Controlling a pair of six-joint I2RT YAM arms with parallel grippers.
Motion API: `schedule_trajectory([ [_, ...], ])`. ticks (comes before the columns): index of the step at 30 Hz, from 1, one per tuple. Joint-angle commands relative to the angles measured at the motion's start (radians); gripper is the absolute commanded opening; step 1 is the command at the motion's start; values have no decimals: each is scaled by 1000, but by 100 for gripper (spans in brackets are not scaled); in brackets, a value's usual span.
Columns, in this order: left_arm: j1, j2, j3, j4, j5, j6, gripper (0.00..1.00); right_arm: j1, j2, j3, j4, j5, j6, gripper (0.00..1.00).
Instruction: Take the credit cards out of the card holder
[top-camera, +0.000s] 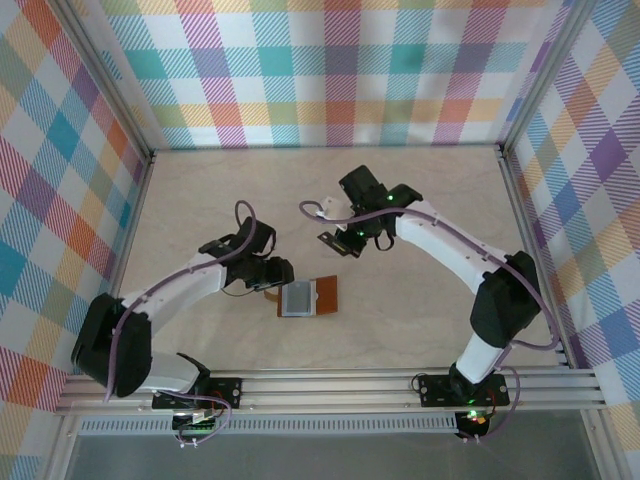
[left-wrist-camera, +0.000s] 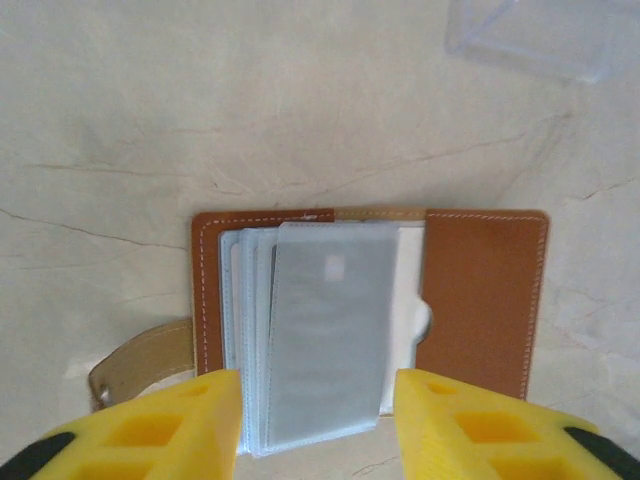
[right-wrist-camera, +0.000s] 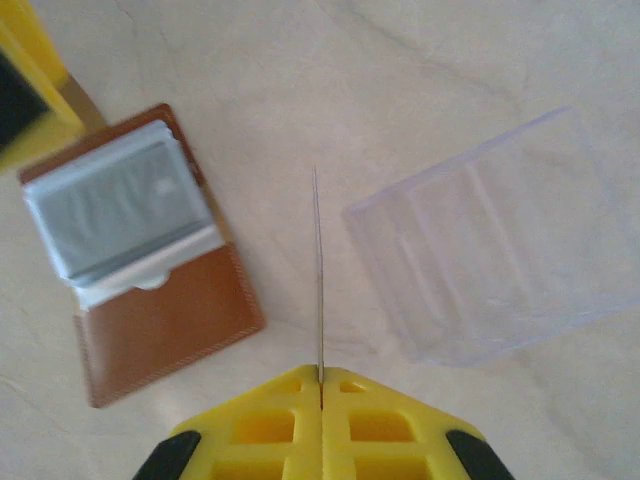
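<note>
The card holder (top-camera: 325, 296) lies open on the table, brown leather with grey clear-plastic sleeves (left-wrist-camera: 320, 330) fanned over its left half and a strap tab (left-wrist-camera: 140, 358) sticking out to the left. A grey card shows inside the top sleeve. My left gripper (left-wrist-camera: 318, 430) is open, its yellow fingers (left-wrist-camera: 170, 425) standing either side of the sleeves' near edge. My right gripper (right-wrist-camera: 321, 385) is shut on one thin credit card (right-wrist-camera: 318, 270), seen edge-on, held above the table between the card holder (right-wrist-camera: 165, 325) and a clear box. From the top view the right gripper (top-camera: 340, 243) hovers behind the holder.
A clear plastic box (right-wrist-camera: 490, 250) sits on the table to the right of the held card, also at the far corner in the left wrist view (left-wrist-camera: 540, 35). Checked walls and metal rails (top-camera: 330, 385) bound the pale marbled table (top-camera: 420, 320).
</note>
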Motion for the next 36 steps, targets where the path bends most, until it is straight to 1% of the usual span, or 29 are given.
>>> schedule_trajectory([
  [1,9,-43,-23,-1,-56,-3,47,-27,71,98,-87,39,-227,0],
  [2,11,-45,-26,-2,-59,-1,45,-33,93,126,-105,38,-245,0],
  [3,11,-47,-28,-5,-66,0,40,-38,117,160,-127,39,-270,0],
  [4,11,-53,-34,-9,-77,-5,39,-40,142,192,-154,42,-292,0],
  [6,12,-66,-49,-13,-101,-15,39,-43,189,252,-202,49,-332,0],
  [10,16,-94,-81,-9,-111,-33,41,-50,276,357,-292,46,-386,0],
  [17,20,-141,-115,-2,-112,-58,42,-57,399,502,-396,24,-431,0],
  [22,26,-153,-136,-9,-118,-68,42,-57,460,538,-398,38,-461,0],
  [26,29,-154,-141,-9,-114,-68,42,-57,509,588,-434,52,-479,0],
  [36,34,-141,-148,-6,-107,-67,43,-57,562,594,-507,41,-497,0],
])
